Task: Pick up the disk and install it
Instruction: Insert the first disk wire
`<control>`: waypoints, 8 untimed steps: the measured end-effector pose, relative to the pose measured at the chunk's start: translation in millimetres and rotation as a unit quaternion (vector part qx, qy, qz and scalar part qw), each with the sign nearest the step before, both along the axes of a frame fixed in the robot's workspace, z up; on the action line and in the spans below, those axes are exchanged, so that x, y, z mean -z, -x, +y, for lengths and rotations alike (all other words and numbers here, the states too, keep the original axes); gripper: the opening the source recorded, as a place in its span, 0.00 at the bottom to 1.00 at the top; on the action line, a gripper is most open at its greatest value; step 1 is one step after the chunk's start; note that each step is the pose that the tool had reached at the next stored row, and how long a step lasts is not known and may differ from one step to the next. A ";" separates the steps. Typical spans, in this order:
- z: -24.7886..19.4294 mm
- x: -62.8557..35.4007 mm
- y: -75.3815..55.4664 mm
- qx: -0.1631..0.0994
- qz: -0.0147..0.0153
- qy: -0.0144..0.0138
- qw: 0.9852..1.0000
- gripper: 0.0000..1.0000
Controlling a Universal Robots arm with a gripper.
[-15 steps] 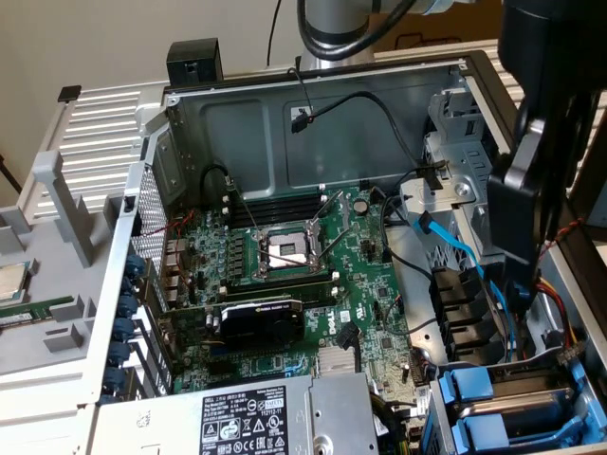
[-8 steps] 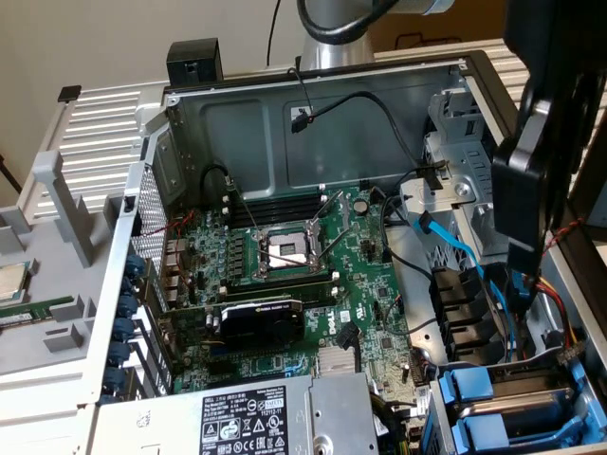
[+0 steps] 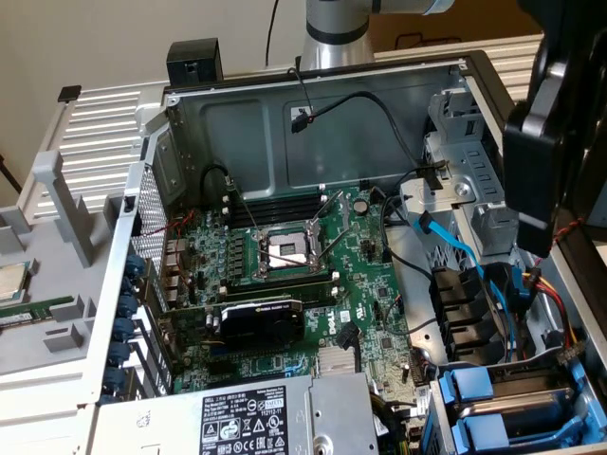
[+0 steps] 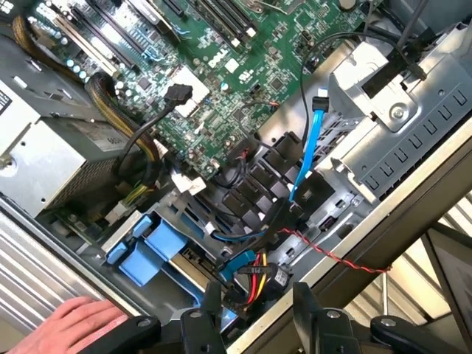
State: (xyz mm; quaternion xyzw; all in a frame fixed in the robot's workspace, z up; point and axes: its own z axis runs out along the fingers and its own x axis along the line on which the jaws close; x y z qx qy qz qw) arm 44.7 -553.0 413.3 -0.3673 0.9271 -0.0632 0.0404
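While the pincer stands wide and empty, the blue-framed silver metal disk lies below, just off to one side.

A computer workshop: an opened tower case, bare motherboard and loose cables.

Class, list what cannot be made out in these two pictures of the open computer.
Exterior view: the blue drive carriers run off the picture's edge; what sits in them is unclear.
Wrist view: a person's hand is cut by the edge; what it touches is hidden.
Exterior view: print on the power supply label is too small to read.
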 end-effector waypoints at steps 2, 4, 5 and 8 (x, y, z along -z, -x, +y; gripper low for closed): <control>-2.3 -3.1 0.2 0.000 0.000 0.000 1.000 0.51; -4.8 -4.6 0.5 0.000 0.000 0.000 1.000 0.51; -6.2 -5.1 0.6 0.000 0.000 0.000 1.000 0.51; -11.0 -6.3 1.4 0.000 0.000 0.000 1.000 0.51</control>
